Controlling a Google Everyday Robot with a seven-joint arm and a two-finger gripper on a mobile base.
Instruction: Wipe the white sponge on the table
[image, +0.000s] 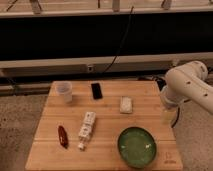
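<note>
The white sponge (126, 104) lies flat on the bamboo table (50, 150), right of centre toward the far side. My white arm (187, 85) comes in from the right, over the table's right edge. The gripper (168, 118) hangs below the arm at that right edge. It is to the right of the sponge, a little nearer the front, and apart from it. Nothing shows in it.
A translucent cup (64, 91) stands at the far left and a black phone (96, 90) lies beside it. A white labelled bottle (87, 129) lies in the middle. A red object (63, 136) is front left, a green bowl (136, 145) front right.
</note>
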